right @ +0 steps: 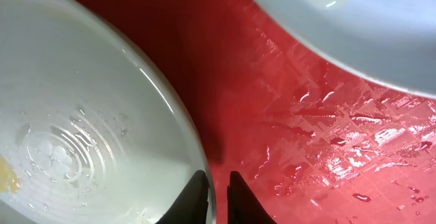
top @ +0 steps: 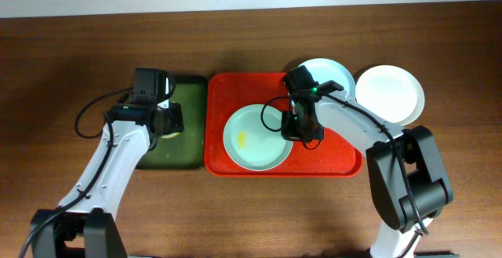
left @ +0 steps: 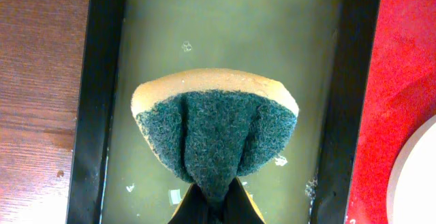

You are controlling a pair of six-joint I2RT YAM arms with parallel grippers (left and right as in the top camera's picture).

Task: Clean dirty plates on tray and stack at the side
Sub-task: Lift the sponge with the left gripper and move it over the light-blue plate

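Observation:
A pale blue-green plate (top: 252, 139) with a small yellow smear lies on the red tray (top: 329, 160). My right gripper (top: 302, 130) is slightly open around its right rim; in the right wrist view the fingers (right: 216, 180) straddle the rim of this plate (right: 82, 108). A second pale blue-green plate (top: 328, 75) rests at the tray's far right corner and shows in the right wrist view (right: 354, 26). A white plate (top: 391, 93) lies on the table to the right. My left gripper (top: 174, 121) is shut on a sponge (left: 214, 132) above the dark green tray (top: 182, 152).
The dark green tray (left: 225, 33) lies directly left of the red tray (left: 398, 81), their rims side by side. The red tray's floor (right: 320, 149) is wet with droplets. Bare wooden table (top: 259, 211) surrounds both trays.

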